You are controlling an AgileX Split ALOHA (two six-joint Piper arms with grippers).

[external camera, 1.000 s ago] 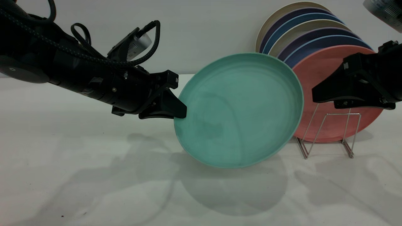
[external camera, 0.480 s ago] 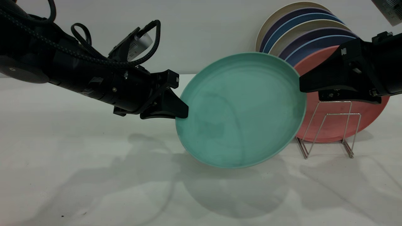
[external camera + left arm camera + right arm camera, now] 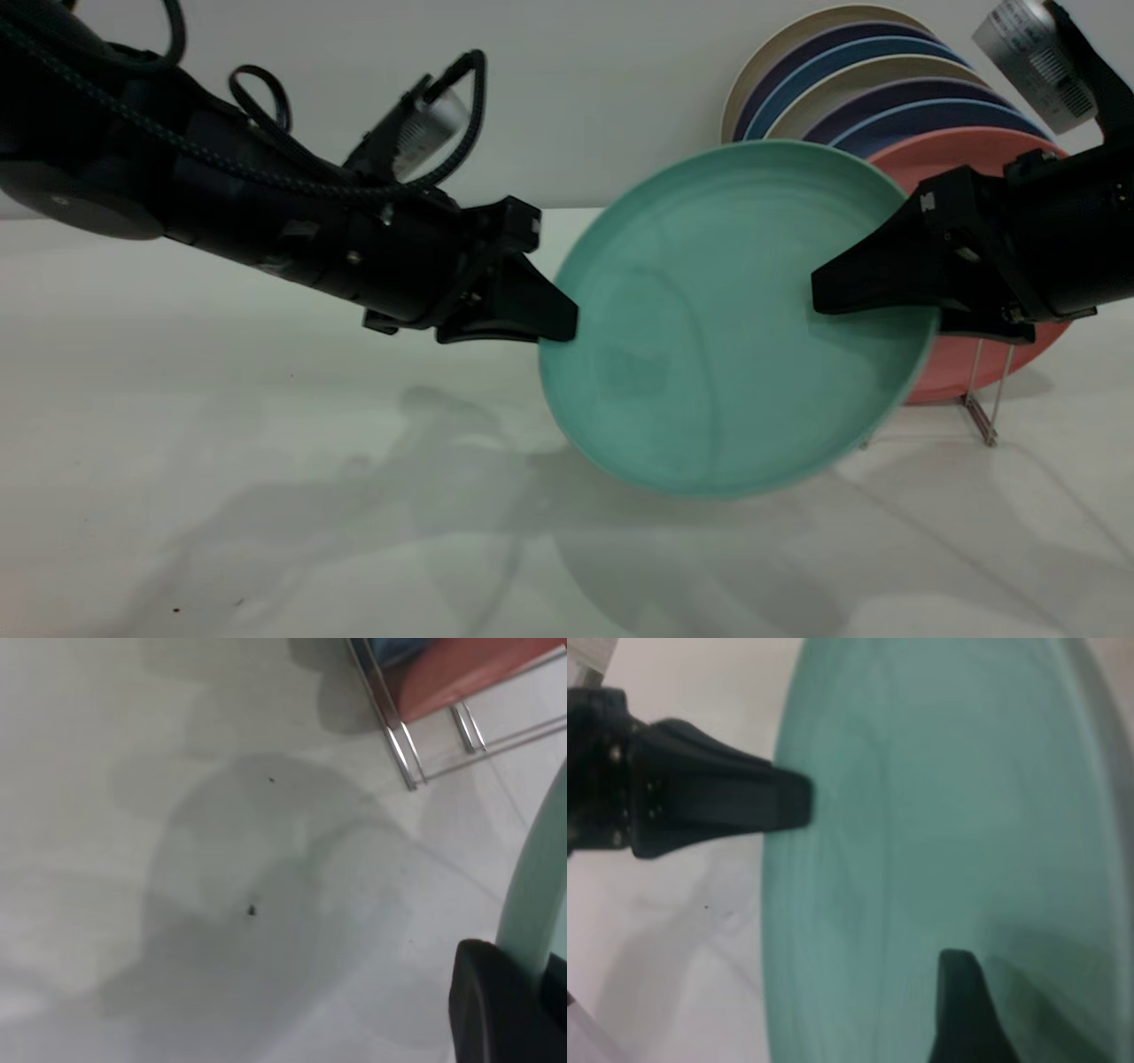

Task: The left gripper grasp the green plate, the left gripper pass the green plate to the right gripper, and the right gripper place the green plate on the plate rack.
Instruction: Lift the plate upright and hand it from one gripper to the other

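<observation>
Green plate in air above tabletop, left tool clamping its left rim; right tool straddling right rim, closure unclear; early release risks drop

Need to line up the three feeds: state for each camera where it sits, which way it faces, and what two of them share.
Exterior: low, facing both arms; shows the left gripper and right gripper on the green plate, before the plate rack.
Left wrist: on the left arm, looking down at the table; its own finger on the plate rim.
Right wrist: on the right arm, facing the plate's face; its own fingertip shows.
Shared: every view shows the green plate.
</observation>
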